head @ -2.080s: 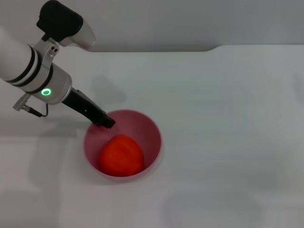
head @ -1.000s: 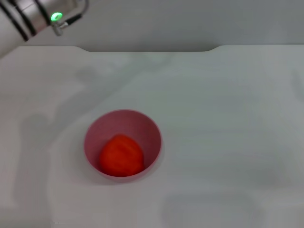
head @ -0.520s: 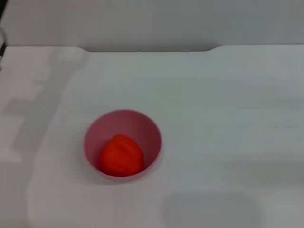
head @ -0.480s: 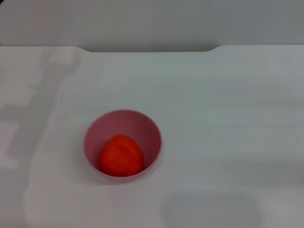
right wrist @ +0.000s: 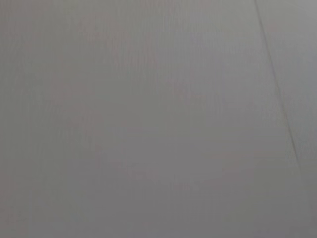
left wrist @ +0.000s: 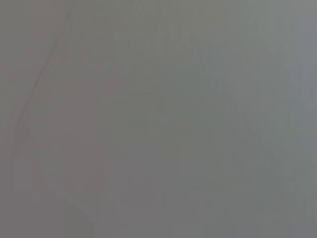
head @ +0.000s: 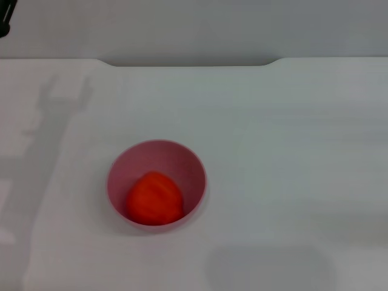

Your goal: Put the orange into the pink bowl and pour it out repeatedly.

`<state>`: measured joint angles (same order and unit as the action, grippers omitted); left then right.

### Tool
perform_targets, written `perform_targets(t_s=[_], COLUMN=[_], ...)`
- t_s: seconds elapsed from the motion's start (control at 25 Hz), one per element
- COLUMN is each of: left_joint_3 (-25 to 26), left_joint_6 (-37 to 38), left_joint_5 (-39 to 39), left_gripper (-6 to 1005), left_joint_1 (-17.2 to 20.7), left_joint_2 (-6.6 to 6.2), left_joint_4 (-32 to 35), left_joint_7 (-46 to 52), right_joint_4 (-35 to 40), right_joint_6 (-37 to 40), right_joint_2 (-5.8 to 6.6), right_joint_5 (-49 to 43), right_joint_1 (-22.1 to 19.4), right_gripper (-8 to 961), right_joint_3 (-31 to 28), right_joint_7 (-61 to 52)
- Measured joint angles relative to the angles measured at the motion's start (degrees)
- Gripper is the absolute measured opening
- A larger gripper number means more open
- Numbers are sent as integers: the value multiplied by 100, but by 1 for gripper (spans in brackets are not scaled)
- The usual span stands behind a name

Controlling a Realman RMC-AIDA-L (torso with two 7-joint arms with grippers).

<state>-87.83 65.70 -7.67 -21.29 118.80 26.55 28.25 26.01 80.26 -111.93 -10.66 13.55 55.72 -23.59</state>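
I see the orange (head: 154,197), lumpy and matte, sitting inside the glossy round pink bowl (head: 193,167), upright on the smooth white table (head: 285,151). Open surface surrounds the bowl. The left gripper is open. The right gripper's fingers are not visible, so I cannot tell its state.

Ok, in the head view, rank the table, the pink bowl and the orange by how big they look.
1. Table, fills most of the view.
2. Pink bowl.
3. Orange, lying inside the bowl.
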Motion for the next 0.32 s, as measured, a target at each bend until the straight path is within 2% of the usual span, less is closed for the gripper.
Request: perform_targets(t_s=[0.12,0.32], left_joint_3=[1,172], left_joint_6=[10,28], left_joint_5=[-67,-85], left_gripper=[793,793], left_joint_1=[20,7], left_joint_2=[-18,-53], left_joint_4=[-45,-46], left_joint_7=[-102,-204], right_joint_4=[0,-6], right_joint_6=[-16,-38], right_joint_2=[-54,-275], right_joint_5=[-7,-6], right_joint_1=[122,339], right_gripper=[434,434], right_joint_3=[-113,-295], right_joint_7=[11,170])
